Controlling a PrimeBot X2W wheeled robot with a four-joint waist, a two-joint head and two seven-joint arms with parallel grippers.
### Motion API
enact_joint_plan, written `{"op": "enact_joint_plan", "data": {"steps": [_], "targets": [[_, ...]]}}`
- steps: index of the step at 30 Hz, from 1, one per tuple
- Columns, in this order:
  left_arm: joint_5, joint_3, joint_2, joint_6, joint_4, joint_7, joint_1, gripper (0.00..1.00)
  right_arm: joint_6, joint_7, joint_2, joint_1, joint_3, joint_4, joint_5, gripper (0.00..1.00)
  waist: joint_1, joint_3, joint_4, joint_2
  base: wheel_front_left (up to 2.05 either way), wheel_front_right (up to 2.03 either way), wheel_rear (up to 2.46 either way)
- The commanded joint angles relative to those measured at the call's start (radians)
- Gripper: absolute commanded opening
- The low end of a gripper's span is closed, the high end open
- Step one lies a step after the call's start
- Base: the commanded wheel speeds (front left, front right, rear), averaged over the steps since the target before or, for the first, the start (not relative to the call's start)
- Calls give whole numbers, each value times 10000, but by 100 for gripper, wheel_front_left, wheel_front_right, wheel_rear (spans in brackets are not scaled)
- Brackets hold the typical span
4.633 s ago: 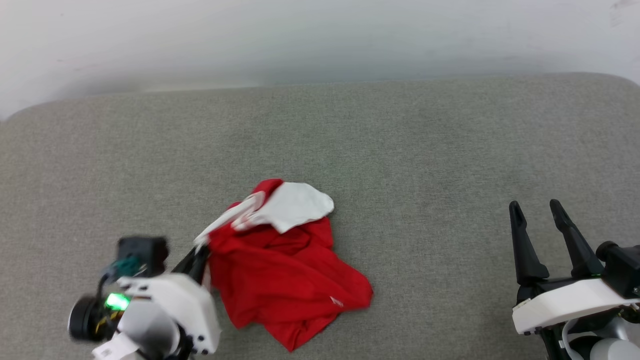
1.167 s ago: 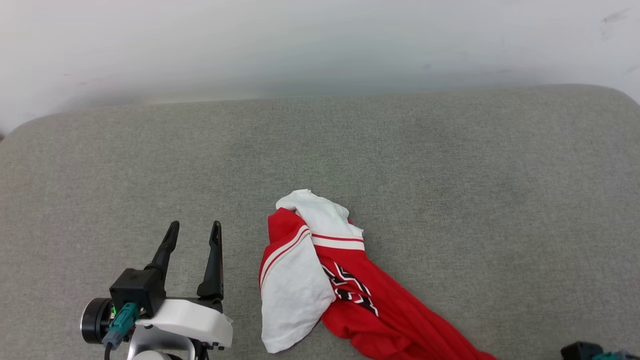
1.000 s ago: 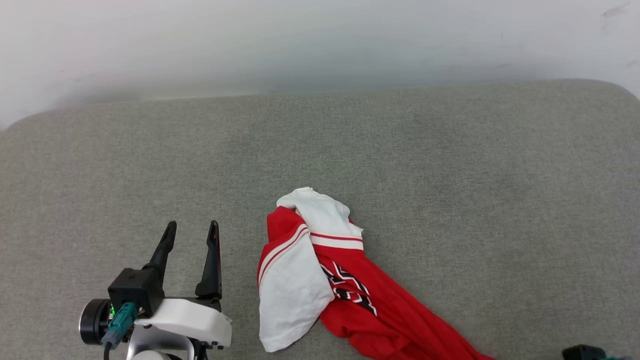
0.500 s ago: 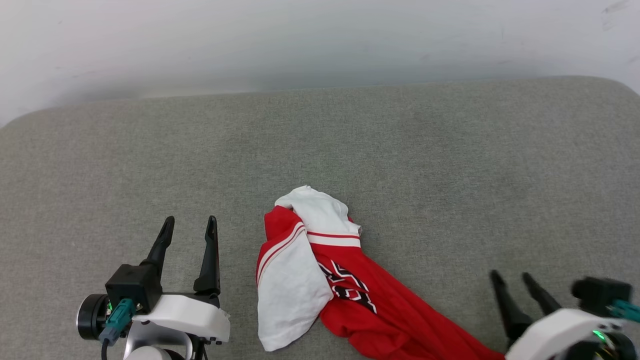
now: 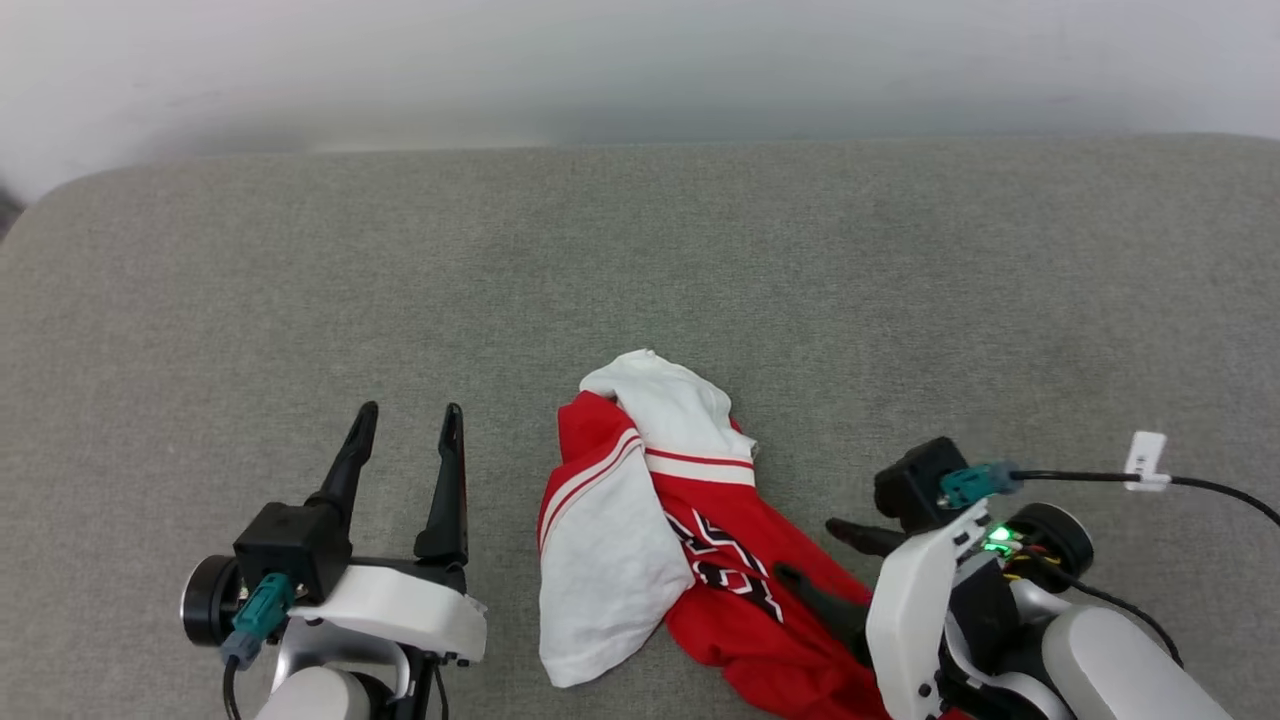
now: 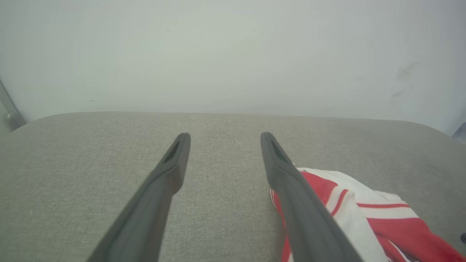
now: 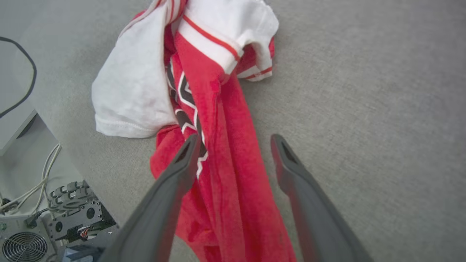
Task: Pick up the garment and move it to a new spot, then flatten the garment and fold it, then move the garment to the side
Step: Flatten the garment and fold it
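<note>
Near the cushion's [image 5: 640, 250] front edge, about midway, the jersey [image 5: 700, 520] lies crumpled, with its white sleeves on the left and far side and its red body trailing right. Over the red cloth hovers the right gripper [image 5: 805, 548], fingers apart, clamping nothing. The left gripper [image 5: 411, 410] stands just beside the jersey, also spread.

Broad grey woven fabric surface [image 5: 640, 260] with rounded far corners. Meets a plain off-white wall [image 5: 640, 70] at 12 o'clock. Gives way at 8 o'clock of the right wrist view to loose white cables [image 7: 40, 171] and a grey box with a round fan grille [image 7: 22, 249].
</note>
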Motion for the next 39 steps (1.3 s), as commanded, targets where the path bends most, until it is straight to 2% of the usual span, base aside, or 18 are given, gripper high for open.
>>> {"op": "enact_joint_plan", "data": {"steps": [1,5,8,9,10,11,15,18,22,25,30,32,35,36,37,39], "targets": [[43,-13,-27,-43,54,-55,-100,100,-3,176,-147,-239,242,87,124,100,0,104,151,0,0,0,0],[3,-57,-191,-134,198,-127,-200,100,-3,1106,-574,-763,1003,451,479,100,0,227,424,0,0,0,0],[-7,-35,-257,-131,278,-179,-189,100,-3,1292,-742,-989,1273,694,616,100,0,304,497,0,0,0,0],[-6,-24,-268,-144,305,-204,-193,100,-3,1249,-739,-1046,1326,765,678,77,0,327,506,0,0,0,0],[-9,-9,-284,-167,326,-207,-202,100,-3,1180,-689,-1143,1355,818,773,10,0,344,507,0,0,0,0],[-13,14,-296,-173,356,-231,-210,100,-3,1148,-678,-1218,1401,900,806,0,0,356,498,0,0,0,0],[38,51,-344,-201,433,-268,-270,100,-3,676,-602,-1485,1213,1164,848,0,0,336,400,0,0,0,0],[42,100,-338,-219,491,-281,-233,100,-3,238,-549,-1563,636,1353,839,0,0,240,265,0,0,0,0],[37,74,-361,-279,549,-292,-111,100,-3,-299,-261,-970,-877,1633,941,0,0,63,95,0,0,0,0],[39,56,-387,-276,558,-297,-40,100,-3,-588,47,-162,-2456,1849,997,0,0,-4,8,0,0,0,0],[36,70,-322,-320,557,-308,-3,100,-3,-709,894,1532,-4830,2343,1099,0,0,-19,-131,0,0,0,0],[39,62,-292,-309,564,-309,3,100,-3,-569,1291,2110,-5393,2531,1080,0,0,-28,-171,0,0,0,0],[46,65,-251,-271,551,-288,-8,100,-9,-425,1870,2762,-5706,2674,991,0,0,-19,-253,0,0,0,0],[48,55,-240,-267,542,-269,-12,100,-8,-468,2014,2860,-5723,2651,963,27,0,-20,-283,0,0,0,0],[42,41,-221,-279,546,-240,-19,100,-8,-618,2098,2915,-5743,2577,841,100,0,-21,-307,0,0,0,0],[39,20,-194,-267,563,-210,8,100,-9,-1157,2220,2873,-5753,2371,653,100,0,-77,-368,0,0,0,0]]}}
